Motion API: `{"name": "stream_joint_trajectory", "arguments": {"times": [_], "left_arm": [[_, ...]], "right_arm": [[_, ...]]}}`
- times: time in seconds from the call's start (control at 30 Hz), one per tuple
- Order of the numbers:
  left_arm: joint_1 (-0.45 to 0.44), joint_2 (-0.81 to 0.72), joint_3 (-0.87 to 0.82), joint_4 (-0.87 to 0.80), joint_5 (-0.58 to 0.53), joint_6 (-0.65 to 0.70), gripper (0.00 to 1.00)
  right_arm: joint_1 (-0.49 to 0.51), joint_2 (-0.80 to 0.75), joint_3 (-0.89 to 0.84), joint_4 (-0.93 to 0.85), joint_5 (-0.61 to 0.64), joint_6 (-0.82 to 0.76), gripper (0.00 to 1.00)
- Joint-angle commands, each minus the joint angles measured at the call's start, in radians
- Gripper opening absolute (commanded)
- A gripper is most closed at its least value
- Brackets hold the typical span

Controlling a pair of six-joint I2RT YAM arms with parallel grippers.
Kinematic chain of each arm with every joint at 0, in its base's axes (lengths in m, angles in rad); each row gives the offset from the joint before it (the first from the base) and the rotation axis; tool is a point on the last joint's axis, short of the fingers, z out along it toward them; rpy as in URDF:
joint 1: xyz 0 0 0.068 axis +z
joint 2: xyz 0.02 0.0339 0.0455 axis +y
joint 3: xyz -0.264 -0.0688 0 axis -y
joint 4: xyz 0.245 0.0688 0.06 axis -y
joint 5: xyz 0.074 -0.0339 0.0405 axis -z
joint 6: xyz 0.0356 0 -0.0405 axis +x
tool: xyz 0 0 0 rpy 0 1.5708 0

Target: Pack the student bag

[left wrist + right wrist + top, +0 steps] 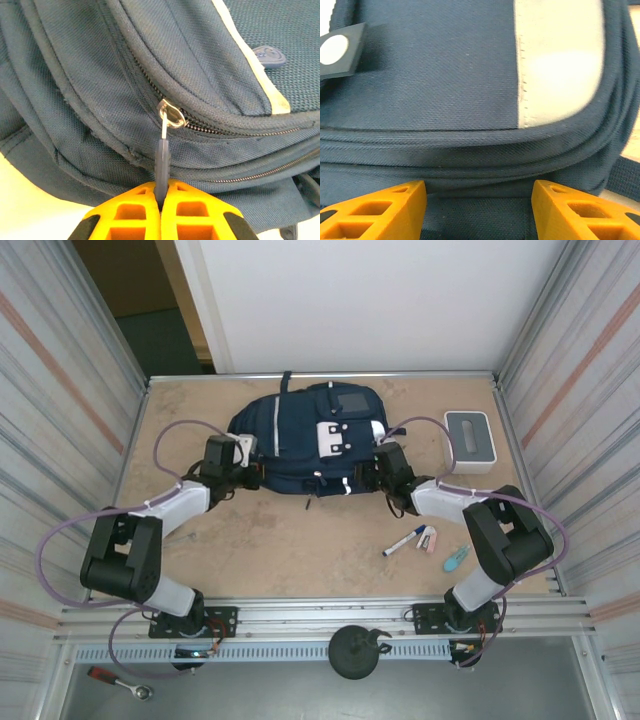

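The student bag [300, 435] lies toward the table's [300, 540] far edge, with the left gripper [161, 192] pinching its zipper pull [162, 160] and the right gripper [479, 200] spread against the bag's side; unzipping seems in hand, calling next for a steady pull along the zipper.

L tool [161, 194] pinched shut on zip pull [162, 159], R tool [479, 197] jaws apart, both arms stretched fwd, elbows bent
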Motion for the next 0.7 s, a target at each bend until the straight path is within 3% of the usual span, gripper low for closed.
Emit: {"name": "stream_joint_trajectory", "arguments": {"times": [0.0, 0.2, 0.37, 0.53, 0.67], "left_arm": [[0.014, -0.052, -0.023, 0.044, 0.081, 0.004, 0.00], [0.008, -0.057, -0.042, 0.073, 0.215, -0.023, 0.00], [-0.022, -0.088, -0.045, 0.043, 0.224, 0.016, 0.00], [-0.045, -0.129, -0.048, 0.012, 0.242, 0.065, 0.00], [-0.082, -0.141, -0.047, 0.009, 0.244, 0.097, 0.00]], "right_arm": [[-0.043, -0.006, 0.013, -0.095, 0.018, -0.031, 0.57], [-0.115, 0.015, 0.091, -0.170, -0.020, -0.044, 0.58], [-0.154, -0.019, 0.131, -0.217, -0.036, -0.057, 0.58], [-0.140, -0.098, 0.118, -0.243, -0.099, -0.024, 0.58], [-0.069, -0.125, 0.058, -0.176, -0.217, 0.066, 0.58]]}}
